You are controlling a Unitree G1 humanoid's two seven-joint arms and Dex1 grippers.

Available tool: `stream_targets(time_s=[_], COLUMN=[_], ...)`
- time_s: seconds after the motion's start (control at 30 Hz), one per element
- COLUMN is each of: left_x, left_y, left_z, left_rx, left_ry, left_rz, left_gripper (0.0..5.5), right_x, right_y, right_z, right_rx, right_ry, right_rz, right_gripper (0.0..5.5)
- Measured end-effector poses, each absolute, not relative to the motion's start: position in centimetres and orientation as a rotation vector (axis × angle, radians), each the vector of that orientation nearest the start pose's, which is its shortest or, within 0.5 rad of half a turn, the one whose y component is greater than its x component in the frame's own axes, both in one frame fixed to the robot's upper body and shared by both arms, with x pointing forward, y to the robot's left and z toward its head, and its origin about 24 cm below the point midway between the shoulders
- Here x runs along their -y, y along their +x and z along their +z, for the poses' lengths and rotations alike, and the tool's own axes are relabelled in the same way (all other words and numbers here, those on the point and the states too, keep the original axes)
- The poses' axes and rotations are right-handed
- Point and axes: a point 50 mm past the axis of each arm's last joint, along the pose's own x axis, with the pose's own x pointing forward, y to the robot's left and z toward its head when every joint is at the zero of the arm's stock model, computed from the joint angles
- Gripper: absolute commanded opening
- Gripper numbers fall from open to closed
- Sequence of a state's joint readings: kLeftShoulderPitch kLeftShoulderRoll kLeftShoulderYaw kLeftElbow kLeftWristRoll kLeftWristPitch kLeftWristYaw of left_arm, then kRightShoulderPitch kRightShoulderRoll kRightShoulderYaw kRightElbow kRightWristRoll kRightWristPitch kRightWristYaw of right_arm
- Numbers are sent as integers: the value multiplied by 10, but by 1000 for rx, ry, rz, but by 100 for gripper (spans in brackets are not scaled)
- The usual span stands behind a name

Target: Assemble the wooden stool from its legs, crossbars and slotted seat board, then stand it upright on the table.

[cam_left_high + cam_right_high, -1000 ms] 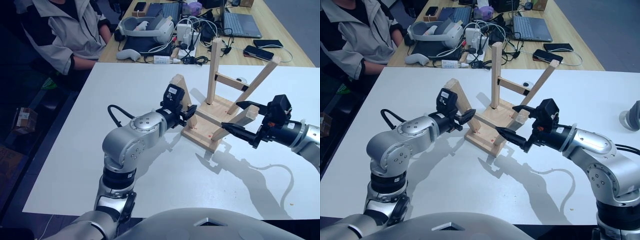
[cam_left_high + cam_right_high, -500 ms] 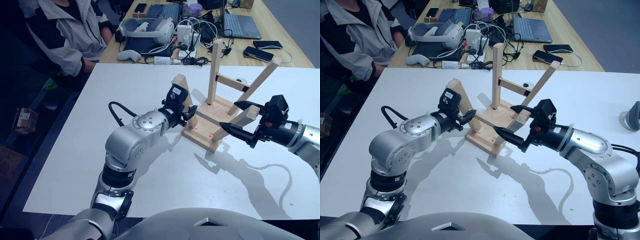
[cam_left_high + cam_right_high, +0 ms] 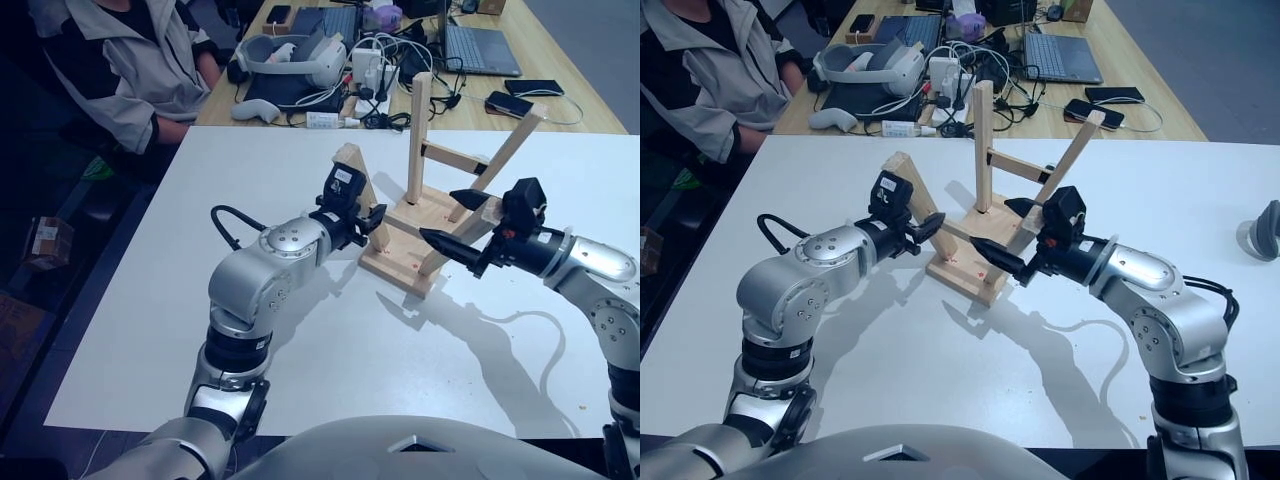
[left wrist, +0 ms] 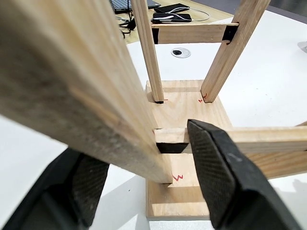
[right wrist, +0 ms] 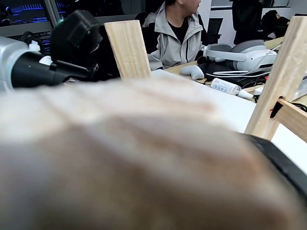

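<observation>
Left claw (image 3: 374, 223) straddles the stool's (image 3: 400, 270) near leg (image 3: 352, 168), fingers spread.

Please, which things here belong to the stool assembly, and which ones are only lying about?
Job: pale wooden slotted seat board, square wooden legs, thin wooden crossbars, left gripper, right gripper.
Lying about: white headset, grey laptop, black phones, tangled dark cables.
</observation>
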State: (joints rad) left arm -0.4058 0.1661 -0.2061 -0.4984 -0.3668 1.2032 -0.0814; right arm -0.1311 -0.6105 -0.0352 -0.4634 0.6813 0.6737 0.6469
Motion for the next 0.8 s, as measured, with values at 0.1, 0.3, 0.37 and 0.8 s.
stream_targets(time_s=[0.1,0.3,0.37,0.8], left_x=[-78,-79,-80,-85], left_y=[263,264,265,271], left_z=[135,135,135,135], left_rx=[-377,-376,-376,-365], left_ry=[83,64,58,55], left_rz=[-575,-567,-564,-520], left_gripper=[268,268,268,268], right_x=[165,161,159,147], right_y=[241,243,244,263], right_z=[140,139,138,133], right_rx=[-156,-145,-139,-85], right_ry=[7,4,11,29], right_rz=[942,960,959,949], right_gripper=[491,491,491,491])
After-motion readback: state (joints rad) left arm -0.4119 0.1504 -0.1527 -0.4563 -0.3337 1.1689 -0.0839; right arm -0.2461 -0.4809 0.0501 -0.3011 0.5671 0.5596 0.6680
